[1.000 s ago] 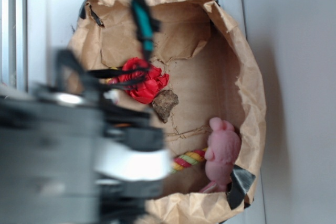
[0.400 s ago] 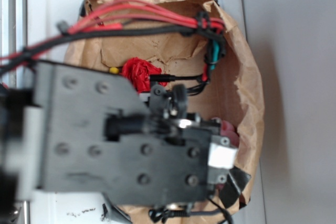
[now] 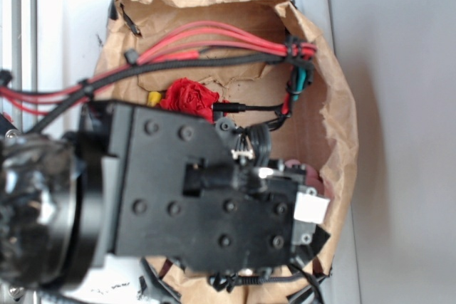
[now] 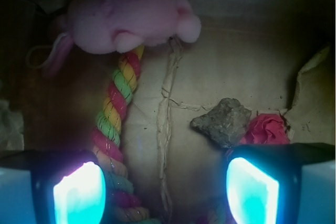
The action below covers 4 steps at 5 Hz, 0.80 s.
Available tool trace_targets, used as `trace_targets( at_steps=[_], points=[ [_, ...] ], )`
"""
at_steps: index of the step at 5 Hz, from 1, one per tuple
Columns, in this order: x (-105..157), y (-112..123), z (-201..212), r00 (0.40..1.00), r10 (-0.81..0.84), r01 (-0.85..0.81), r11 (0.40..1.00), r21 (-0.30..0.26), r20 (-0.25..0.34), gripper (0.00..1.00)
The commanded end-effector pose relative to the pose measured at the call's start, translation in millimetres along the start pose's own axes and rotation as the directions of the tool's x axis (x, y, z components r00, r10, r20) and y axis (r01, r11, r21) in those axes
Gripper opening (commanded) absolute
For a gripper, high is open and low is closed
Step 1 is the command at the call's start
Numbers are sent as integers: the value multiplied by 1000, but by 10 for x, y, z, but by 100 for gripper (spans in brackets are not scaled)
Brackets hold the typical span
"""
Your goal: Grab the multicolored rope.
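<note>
In the wrist view the multicolored rope (image 4: 116,108), twisted pink, yellow and green, runs from under the pink plush toy (image 4: 126,14) down to the bottom edge, just inside my left fingertip (image 4: 79,192). My gripper (image 4: 165,192) is open, its two glowing pads wide apart, with the rope close to the left pad and bare brown paper between the pads. In the exterior view the arm (image 3: 206,204) hides the rope and most of the plush.
A grey stone (image 4: 223,120) and a red crumpled paper flower (image 4: 266,128) lie right of the rope, near my right fingertip. The flower also shows in the exterior view (image 3: 189,97). Brown paper bag walls (image 3: 335,105) surround everything. Red cables (image 3: 214,33) cross the bag.
The arm has swung over the bag and settled lower inside it, now covering the rope and plush in the exterior view. The cables shifted slightly.
</note>
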<state>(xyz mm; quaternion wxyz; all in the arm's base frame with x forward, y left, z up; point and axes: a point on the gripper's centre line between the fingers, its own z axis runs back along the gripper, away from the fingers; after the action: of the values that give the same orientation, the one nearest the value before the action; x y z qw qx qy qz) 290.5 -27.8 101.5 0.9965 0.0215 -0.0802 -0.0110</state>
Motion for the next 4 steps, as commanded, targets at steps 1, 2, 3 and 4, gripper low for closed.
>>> trace_targets(
  at_steps=[1, 2, 3, 4],
  points=[
    [86, 163, 277, 997, 41, -39, 999, -28, 59, 100],
    [98, 333, 464, 994, 71, -66, 996, -61, 78, 100],
    [90, 535, 684, 989, 111, -100, 989, -107, 102, 100],
    [118, 535, 588, 990, 92, -84, 993, -83, 103, 100]
  ],
)
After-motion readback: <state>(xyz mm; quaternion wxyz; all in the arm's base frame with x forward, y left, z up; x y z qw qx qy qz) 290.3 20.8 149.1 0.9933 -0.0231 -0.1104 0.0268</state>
